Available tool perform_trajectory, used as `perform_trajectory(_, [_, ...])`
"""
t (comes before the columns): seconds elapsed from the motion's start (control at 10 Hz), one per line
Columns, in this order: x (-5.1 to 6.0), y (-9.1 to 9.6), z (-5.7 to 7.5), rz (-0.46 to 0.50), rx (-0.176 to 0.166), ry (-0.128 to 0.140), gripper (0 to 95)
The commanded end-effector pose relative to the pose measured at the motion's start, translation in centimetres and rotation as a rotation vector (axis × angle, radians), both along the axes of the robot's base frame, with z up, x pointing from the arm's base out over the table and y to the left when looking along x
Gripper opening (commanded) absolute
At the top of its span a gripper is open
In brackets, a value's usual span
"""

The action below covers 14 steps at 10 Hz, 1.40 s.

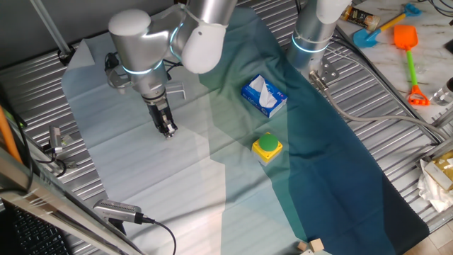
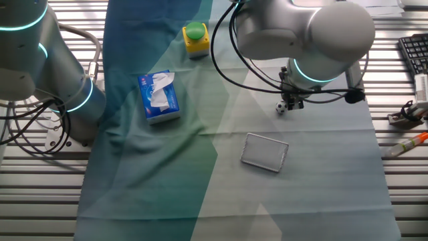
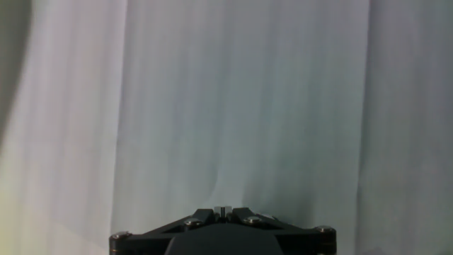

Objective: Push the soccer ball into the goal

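Claw (image 2: pixel 283 107) at cloth (image 2: pixel 321 174), goal (image 2: pixel 265 152) near, apart.

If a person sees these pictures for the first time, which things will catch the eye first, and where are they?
Most striking is the big silver arm, its hand lowered close to the pale part of the cloth. Next come the colours: the green button on its yellow box and the blue-white tissue box, both on the darker teal cloth. The thin grey-white goal lies on the pale cloth, easy to overlook.

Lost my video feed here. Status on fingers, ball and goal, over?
Gripper low over the pale cloth, fingers look closed. Soccer ball not clearly visible. Goal lies on cloth, apart from gripper. Nothing seen between them.
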<state>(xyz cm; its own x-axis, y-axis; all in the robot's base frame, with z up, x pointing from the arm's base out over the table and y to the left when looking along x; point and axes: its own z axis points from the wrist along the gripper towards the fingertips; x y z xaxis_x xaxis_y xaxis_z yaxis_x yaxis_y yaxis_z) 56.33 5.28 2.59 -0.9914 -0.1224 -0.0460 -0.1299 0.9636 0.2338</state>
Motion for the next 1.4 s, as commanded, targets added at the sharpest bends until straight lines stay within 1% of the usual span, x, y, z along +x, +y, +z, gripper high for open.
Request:
perform_trajectory(0.1, [-0.3,-0.4,0.0,0.013,0.001,-0.002,0.0])
perform_trajectory(0.3, [-0.7,-1.1,-0.5,0.03,0.002,-0.01,0.0])
perform_trajectory(0.5, [-1.0,-1.5,-0.7,0.04,0.001,-0.012,0.0])
perform_trajectory(0.8, [-2.0,-2.7,-0.4,0.072,-0.001,-0.018,0.0])
perform_trajectory(1.0, [-2.6,-3.3,-0.4,0.079,0.003,-0.023,0.0])
perform_trajectory(1.2, [-2.6,-3.3,-0.5,0.076,-0.002,-0.02,0.0])
perform_trajectory(1.4, [-2.6,-3.3,-0.5,0.054,0.002,-0.013,0.0])
